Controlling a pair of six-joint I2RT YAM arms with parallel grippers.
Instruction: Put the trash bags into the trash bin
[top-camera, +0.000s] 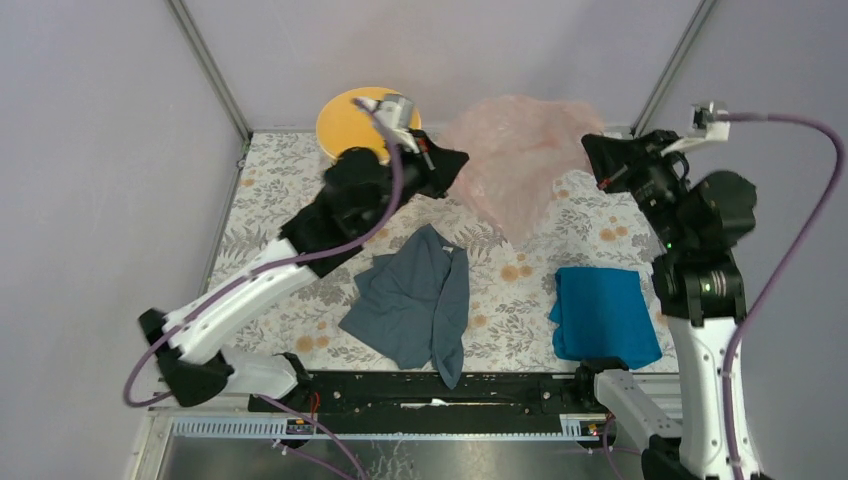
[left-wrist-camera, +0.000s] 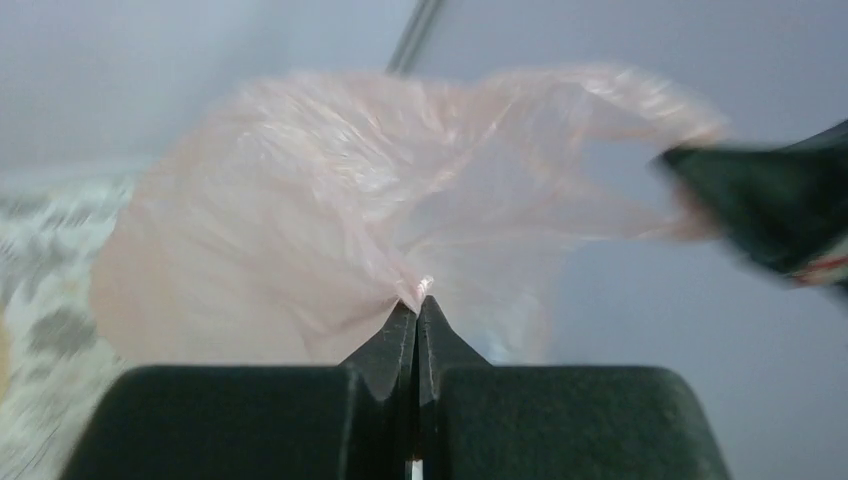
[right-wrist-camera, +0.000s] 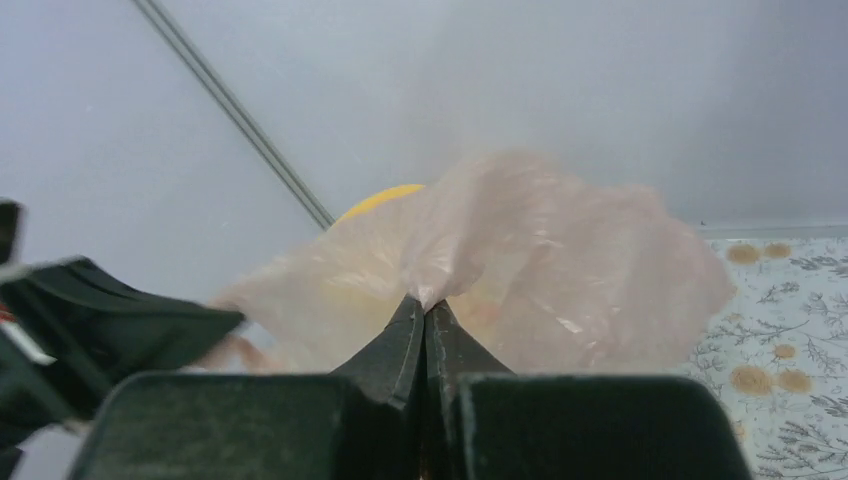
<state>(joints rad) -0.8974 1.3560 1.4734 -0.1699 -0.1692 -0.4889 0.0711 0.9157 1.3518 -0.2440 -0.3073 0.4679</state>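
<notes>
Left gripper (left-wrist-camera: 418, 300) pinched shut on the left edge of trash bag (top-camera: 510, 165), right gripper (right-wrist-camera: 425, 305) clamped on its right edge. Bag hangs spread between them, long axis left-right. Trash bin (top-camera: 345, 125) sits just left of the left arm's fingers, nearer that arm.

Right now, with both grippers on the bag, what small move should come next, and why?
Probably carry the pink plastic bag leftward over the yellow bin: both the left gripper and right gripper are shut on it, and it is beside the bin, not above it.
</notes>
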